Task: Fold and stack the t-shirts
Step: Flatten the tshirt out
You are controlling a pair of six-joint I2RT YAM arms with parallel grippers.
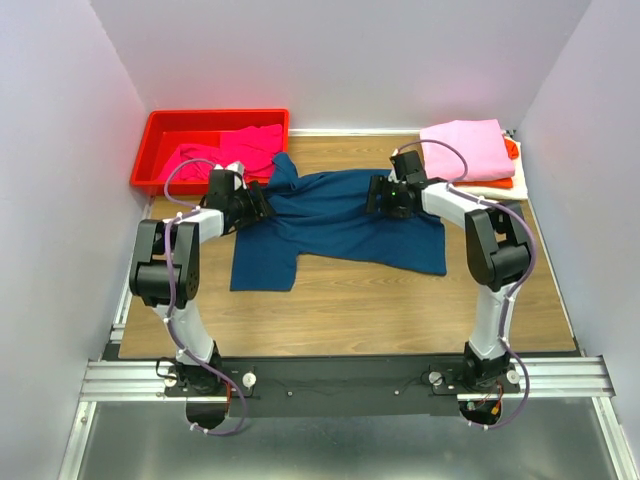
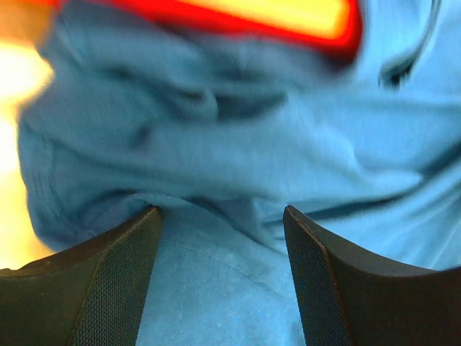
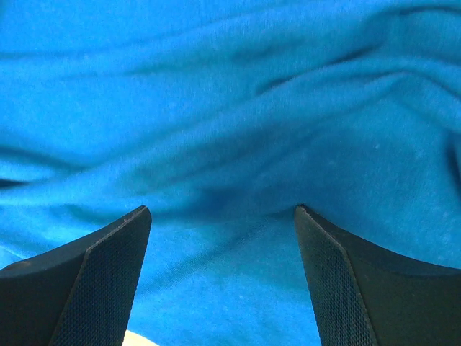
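Across the middle of the desk (image 1: 400, 310) lies the navy t-shirt (image 1: 340, 225), rumpled and half spread. The left claw (image 1: 258, 205) sits low over its far left edge, beside the red bin (image 1: 165, 135), jaws wide and gripping nothing. The right claw (image 1: 380, 195) is over the far right part, also wide and empty. A magenta tee (image 1: 235, 150) lies in the bin, and a pink tee (image 1: 465, 150) tops the far-right pile.

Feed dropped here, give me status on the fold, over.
Left gripper and right gripper open, low over navy t-shirt. Shirt rumpled, unfolded, ungripped. One sleeve reaches red bin.
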